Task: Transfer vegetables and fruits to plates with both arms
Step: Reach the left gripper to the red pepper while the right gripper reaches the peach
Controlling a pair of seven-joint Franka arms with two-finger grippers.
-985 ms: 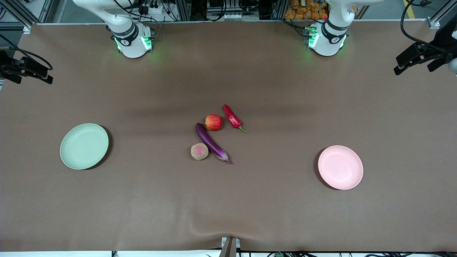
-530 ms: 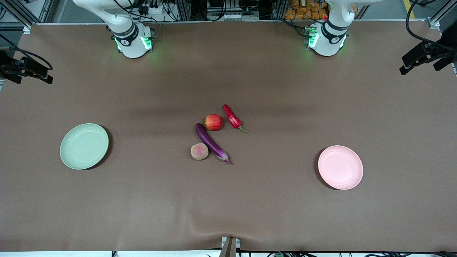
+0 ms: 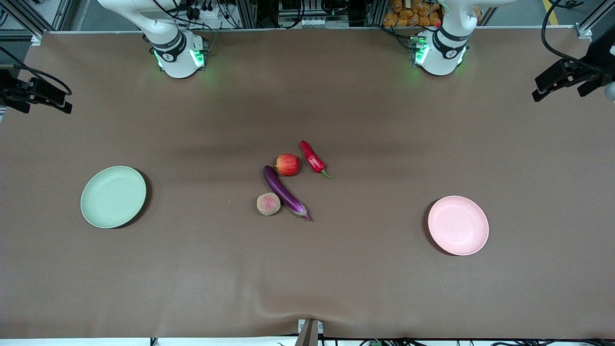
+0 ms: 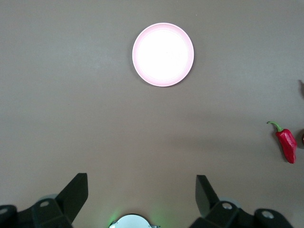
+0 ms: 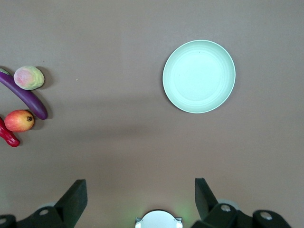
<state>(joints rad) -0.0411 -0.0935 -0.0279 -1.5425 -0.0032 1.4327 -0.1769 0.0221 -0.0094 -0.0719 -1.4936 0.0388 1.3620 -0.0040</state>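
Observation:
Mid-table lies a purple eggplant. A red apple and a red chili lie just farther from the front camera than it. A pinkish-green peach sits beside the eggplant, nearer the camera. The green plate is toward the right arm's end and the pink plate toward the left arm's end; both are bare. My left gripper hangs open high over the table's left-arm end. My right gripper hangs open high over the right-arm end.
A brown mat covers the table and has a small ripple at its front edge. The arm bases with green lights stand along the back edge.
The left gripper swayed slightly toward the table's end and back. The produce, the plates and the right gripper have not moved.

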